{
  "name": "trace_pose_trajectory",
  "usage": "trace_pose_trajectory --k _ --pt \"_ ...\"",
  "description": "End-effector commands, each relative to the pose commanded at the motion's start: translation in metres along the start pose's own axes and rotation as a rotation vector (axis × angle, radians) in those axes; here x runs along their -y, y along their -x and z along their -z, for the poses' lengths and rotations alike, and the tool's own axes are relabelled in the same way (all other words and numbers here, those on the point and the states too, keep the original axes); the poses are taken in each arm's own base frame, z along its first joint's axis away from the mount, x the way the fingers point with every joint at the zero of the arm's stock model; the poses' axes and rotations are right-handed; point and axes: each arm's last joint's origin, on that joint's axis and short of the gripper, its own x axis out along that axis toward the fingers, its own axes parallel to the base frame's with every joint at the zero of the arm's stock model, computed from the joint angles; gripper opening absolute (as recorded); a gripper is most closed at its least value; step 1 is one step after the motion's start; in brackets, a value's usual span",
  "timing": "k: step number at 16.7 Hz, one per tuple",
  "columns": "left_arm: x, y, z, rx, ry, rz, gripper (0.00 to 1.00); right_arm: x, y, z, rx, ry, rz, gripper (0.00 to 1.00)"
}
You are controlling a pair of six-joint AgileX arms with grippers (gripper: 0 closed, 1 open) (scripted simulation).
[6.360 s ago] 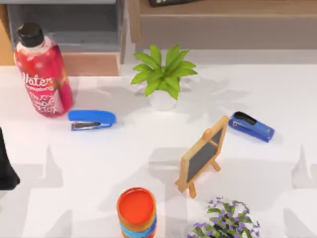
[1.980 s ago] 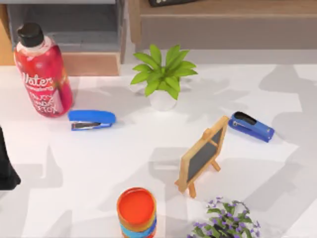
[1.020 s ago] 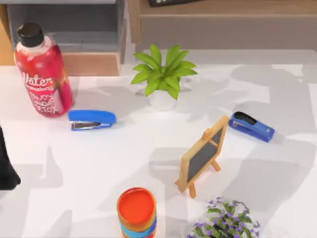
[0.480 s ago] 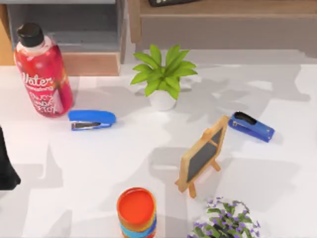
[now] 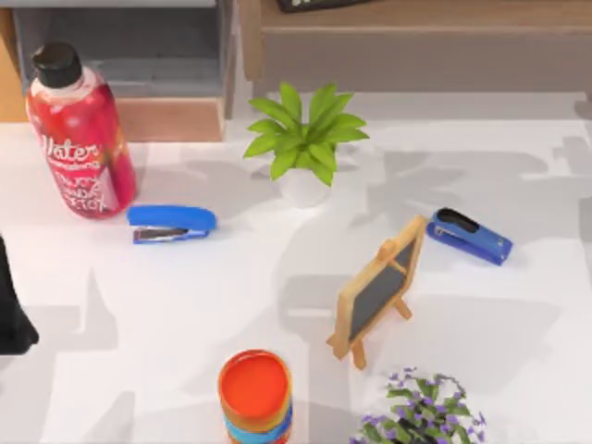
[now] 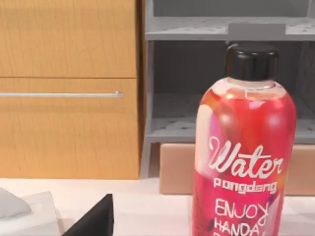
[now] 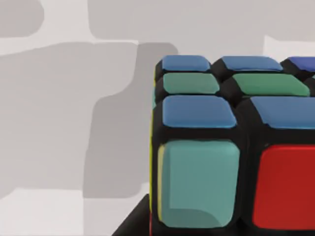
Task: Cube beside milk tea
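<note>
shadows on the white table have shifted across its right half since the earlier top views, while every object on it sits where it was. whether the right arm's jaws are wide or narrow cannot be told; its wrist view sits very close to the cube, which shows blue, green, teal and red tiles in a black frame and is held up above the pale tabletop. the left arm is parked at the table's left edge, as a dark shape in the top view, and its jaws cannot be judged either.

its wrist camera faces the red water bottle standing at the far left. near the bottle lies a blue stapler. a potted green plant stands far centre, a small chalkboard easel right of centre, a second blue stapler to its right, an orange-topped cup at the near edge and a purple flower plant beside it.
</note>
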Motion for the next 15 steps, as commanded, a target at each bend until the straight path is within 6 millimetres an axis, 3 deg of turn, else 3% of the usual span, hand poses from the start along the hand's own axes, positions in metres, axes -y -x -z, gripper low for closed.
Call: trace_pose_trajectory --k 4,15 --pt "0.0 0.0 0.0 0.0 0.0 0.0 1.0 0.002 -0.032 0.004 -0.169 0.045 0.001 0.0" --pt "0.0 0.0 0.0 0.0 0.0 0.0 1.0 -0.001 -0.032 0.004 -0.162 0.047 0.0 0.0"
